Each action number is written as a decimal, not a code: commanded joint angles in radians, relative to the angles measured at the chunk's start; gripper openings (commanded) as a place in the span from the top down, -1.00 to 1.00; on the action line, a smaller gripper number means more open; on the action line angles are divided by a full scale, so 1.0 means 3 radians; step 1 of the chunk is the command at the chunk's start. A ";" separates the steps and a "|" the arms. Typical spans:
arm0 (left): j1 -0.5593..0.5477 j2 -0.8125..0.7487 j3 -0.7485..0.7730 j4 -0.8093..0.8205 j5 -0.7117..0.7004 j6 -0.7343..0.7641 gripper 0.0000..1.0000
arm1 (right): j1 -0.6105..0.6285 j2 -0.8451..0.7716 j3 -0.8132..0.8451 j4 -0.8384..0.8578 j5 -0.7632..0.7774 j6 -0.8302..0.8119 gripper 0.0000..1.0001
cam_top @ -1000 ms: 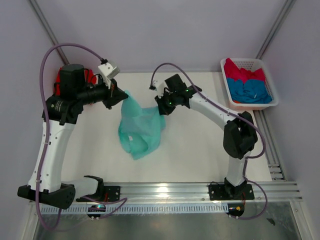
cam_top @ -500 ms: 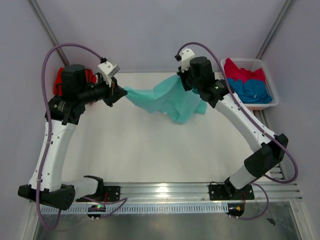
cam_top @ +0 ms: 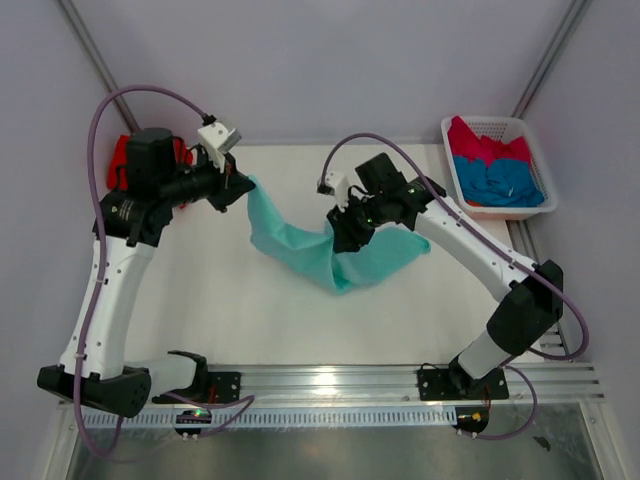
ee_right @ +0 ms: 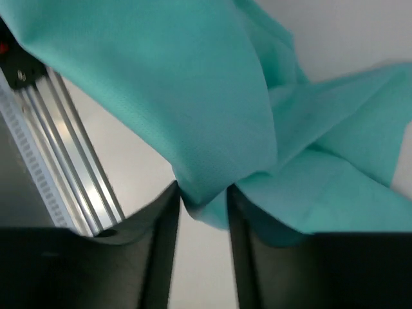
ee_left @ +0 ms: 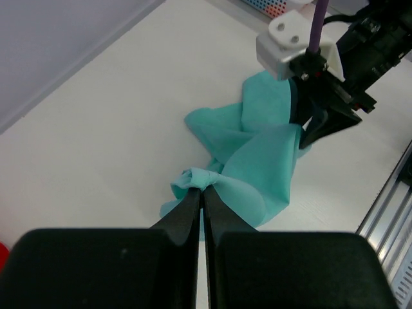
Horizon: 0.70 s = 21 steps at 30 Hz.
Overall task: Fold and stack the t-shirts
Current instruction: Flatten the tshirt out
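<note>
Closest to my bases an aluminium rail [cam_top: 330, 378] runs along the near edge, and beyond it lies the white table [cam_top: 250, 320], matte and flat, closed in by pale grey-lilac walls [cam_top: 330, 70] at the far side. My left gripper [cam_top: 243, 183] [ee_left: 203, 188] has its two fingers pressed together on a bunched corner of the mint-teal t-shirt [cam_top: 290, 245] [ee_left: 257, 174]. From that pinch the cloth drops away ahead of and below my fingertips, sagging onto the table in loose folds toward my right gripper [cam_top: 345, 232] [ee_right: 203, 190]. There the fingers stand a little apart with a fold of the same shirt [ee_right: 193, 96] in the gap. I cannot tell whether they are truly gripping it. The rest of the shirt spreads out past that gripper, to its right, lying on the table. Well beyond my right gripper, at the far right corner, a white slatted basket [cam_top: 484, 122] holds a blue t-shirt [cam_top: 500, 180] and a crimson-pink t-shirt [cam_top: 485, 143]. Behind my left arm, at the far left corner, a bright red t-shirt [cam_top: 122, 155] is partly hidden.
</note>
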 commanded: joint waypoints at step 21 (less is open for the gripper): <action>0.0015 0.0007 -0.0140 0.0144 0.0031 0.0097 1.00 | -0.0834 0.0324 -0.0844 0.0840 0.1917 0.0709 -0.42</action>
